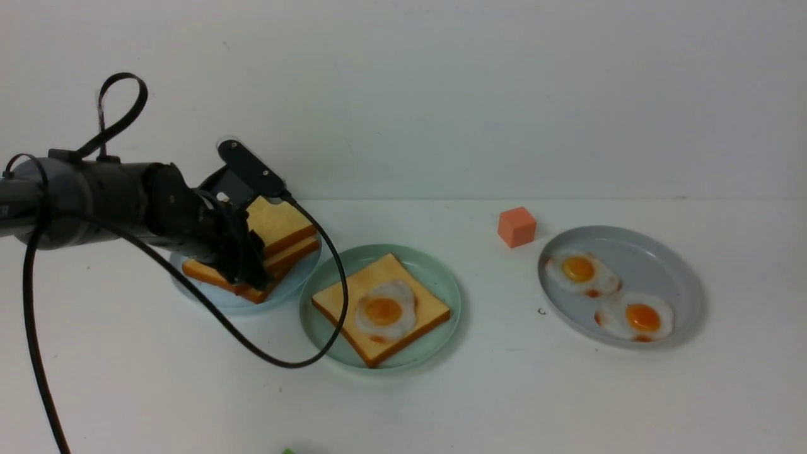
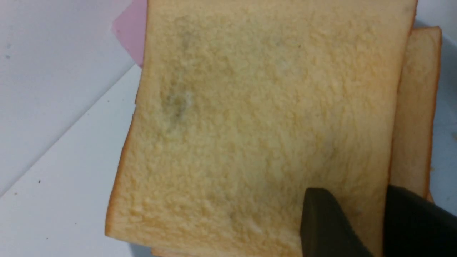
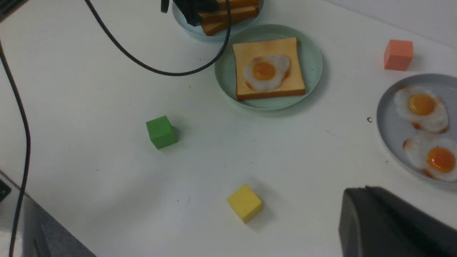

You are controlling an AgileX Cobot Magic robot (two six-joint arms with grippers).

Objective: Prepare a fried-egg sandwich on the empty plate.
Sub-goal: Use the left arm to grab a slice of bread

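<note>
Front view is showing a white table (image 1: 479,397) running back to a plain white wall (image 1: 441,94). Mid-table, the mint-green plate (image 1: 436,272) is carrying one toast slice (image 1: 337,301) topped with a fried egg (image 1: 384,310). The left claw (image 2: 353,192) is reaching onto the toast stack (image 1: 280,222), fingers apart, grip impossible to tell; the right claw (image 3: 389,221) is sitting closed.

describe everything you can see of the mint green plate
Round, shallow, pale mint-green plate with a low raised rim, smooth like plastic, lying flat on the table. It holds one toast slice topped by a fried egg. The light blue plate sits close beside it; whether they touch is unclear.
</note>
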